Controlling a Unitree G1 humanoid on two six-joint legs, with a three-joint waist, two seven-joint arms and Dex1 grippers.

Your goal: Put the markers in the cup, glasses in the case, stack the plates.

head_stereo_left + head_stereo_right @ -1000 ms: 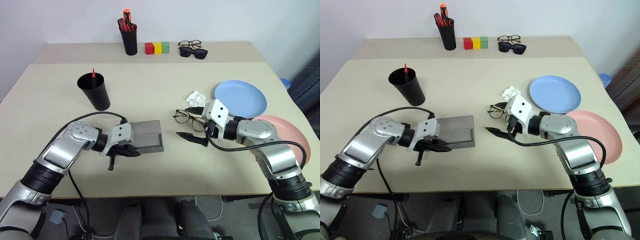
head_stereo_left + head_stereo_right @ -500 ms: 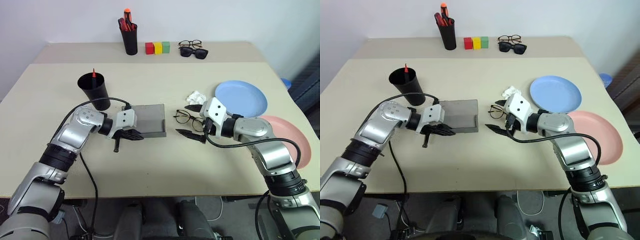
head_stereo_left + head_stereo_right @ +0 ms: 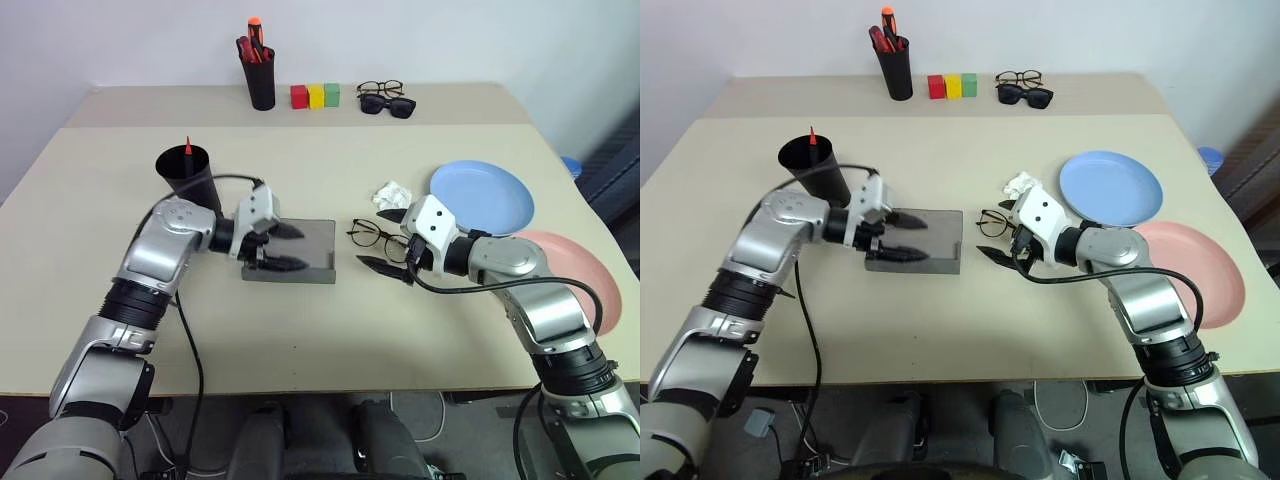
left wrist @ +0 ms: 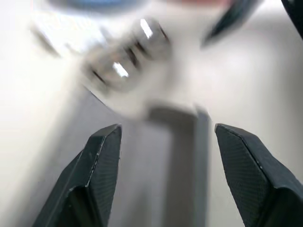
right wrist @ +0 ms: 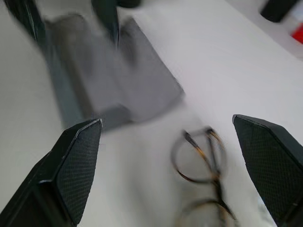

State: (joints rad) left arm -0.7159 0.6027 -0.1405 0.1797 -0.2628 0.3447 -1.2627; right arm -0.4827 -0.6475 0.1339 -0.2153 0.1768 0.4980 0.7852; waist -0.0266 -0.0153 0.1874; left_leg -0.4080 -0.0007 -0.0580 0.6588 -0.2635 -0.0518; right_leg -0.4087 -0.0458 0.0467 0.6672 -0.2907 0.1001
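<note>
Beige worktop (image 3: 300,330) carries the grey case (image 3: 300,250) under the spread left end effector (image 3: 285,247); glasses (image 3: 375,238) lie just beyond the wide-open right end effector (image 3: 385,243)

Bare bench (image 3: 300,330) is lying open in front of the case (image 3: 305,250). The glasses (image 3: 372,236) and a crumpled white wad (image 3: 391,192) are crowding the gap beside the blue plate (image 3: 482,195).

silver arms, blk cables, blk-fingered left hand (image 3: 285,247)
</note>
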